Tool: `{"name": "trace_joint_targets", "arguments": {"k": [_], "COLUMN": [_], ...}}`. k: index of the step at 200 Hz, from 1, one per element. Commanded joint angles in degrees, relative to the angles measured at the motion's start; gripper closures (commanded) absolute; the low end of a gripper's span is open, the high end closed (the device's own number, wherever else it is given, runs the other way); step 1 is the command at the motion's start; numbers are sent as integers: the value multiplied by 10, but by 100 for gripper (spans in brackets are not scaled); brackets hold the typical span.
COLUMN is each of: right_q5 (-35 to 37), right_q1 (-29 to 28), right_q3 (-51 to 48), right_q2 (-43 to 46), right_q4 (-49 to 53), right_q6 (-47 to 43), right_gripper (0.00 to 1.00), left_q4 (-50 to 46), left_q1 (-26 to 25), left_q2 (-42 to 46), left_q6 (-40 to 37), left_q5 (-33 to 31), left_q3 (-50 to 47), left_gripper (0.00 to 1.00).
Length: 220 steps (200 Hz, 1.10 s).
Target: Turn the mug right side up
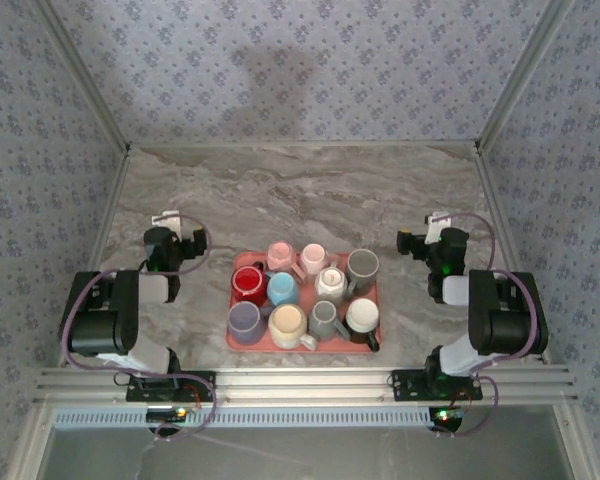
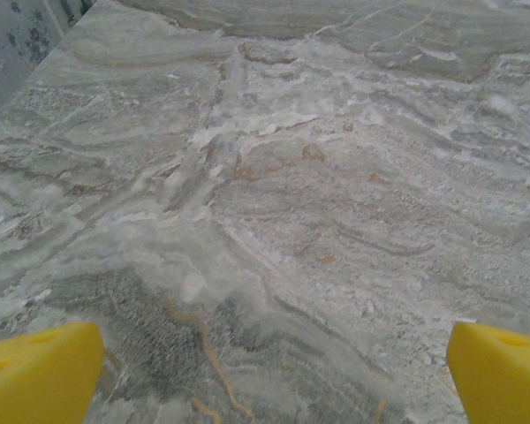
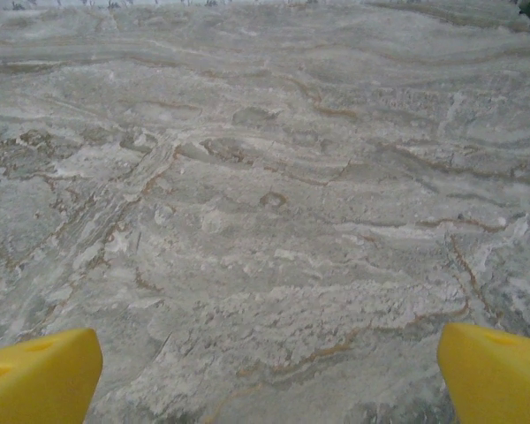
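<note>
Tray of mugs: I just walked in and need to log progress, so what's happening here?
Nothing is being handled yet. The mugs sit packed on the red tray. The left end effector and right end effector are both open and empty, each over bare marble table to its own side of the tray. Which mug is upside down is hard to tell.

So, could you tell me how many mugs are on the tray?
10, on the tray: pink and pale pink behind; red, blue, white, dark grey midway; lilac, cream, grey, black nearest.
</note>
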<state>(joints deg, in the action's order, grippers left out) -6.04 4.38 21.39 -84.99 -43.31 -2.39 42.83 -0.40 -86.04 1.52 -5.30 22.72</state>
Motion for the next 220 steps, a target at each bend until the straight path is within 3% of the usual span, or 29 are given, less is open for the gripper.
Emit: {"name": "trace_joint_targets", "arguments": {"k": [1, 25, 56, 69, 86, 104, 116, 124, 137, 155, 163, 176, 194, 220], "right_q5": [13, 37, 96, 104, 126, 235, 235, 166, 111, 67, 13, -49, -46, 48], "right_q1": [-14, -61, -198, -247, -309, -389, -419, -418, -405, -384, -366, -331, -343, -452], "right_q3": [49, 116, 206, 243, 292, 354, 404, 440, 464, 417, 395, 411, 461, 448], "right_q2": [81, 168, 271, 304, 336, 351, 350, 348, 356, 407, 430, 411, 353, 338], "right_q4": [103, 237, 379, 444, 540, 653, 737, 810, 871, 824, 805, 834, 935, 1001], "right_q6": [0, 21, -15, 5, 48, 110, 140, 166, 205, 228, 231, 247, 203, 186], "right_gripper": [0, 0, 0, 0, 0, 0, 0, 0, 0, 0, 0, 0, 0, 0], "left_q4": [-78, -130, -276, -376, -493, -636, -733, -794, -873, -911, -905, -905, -906, -912], "left_q1": [-19, -66, -155, -201, -253, -337, -385, -392, -391, -389, -390, -388, -389, -391], "left_q2": [75, 159, 258, 301, 347, 368, 366, 363, 362, 382, 398, 419, 432, 426], "left_q6": [-12, -19, -3, 47, 58, 88, 116, 133, 134, 169, 192, 225, 245, 224], "left_q5": [-50, -120, -118, -129, -85, -166, -206, -175, -100, -72, -65, -59, -18, 68], "left_q3": [37, 67, 137, 173, 215, 273, 320, 349, 385, 387, 374, 365, 359, 358], "left_gripper": [0, 0, 0, 0, 0, 0, 0, 0, 0, 0, 0, 0, 0, 0]}}
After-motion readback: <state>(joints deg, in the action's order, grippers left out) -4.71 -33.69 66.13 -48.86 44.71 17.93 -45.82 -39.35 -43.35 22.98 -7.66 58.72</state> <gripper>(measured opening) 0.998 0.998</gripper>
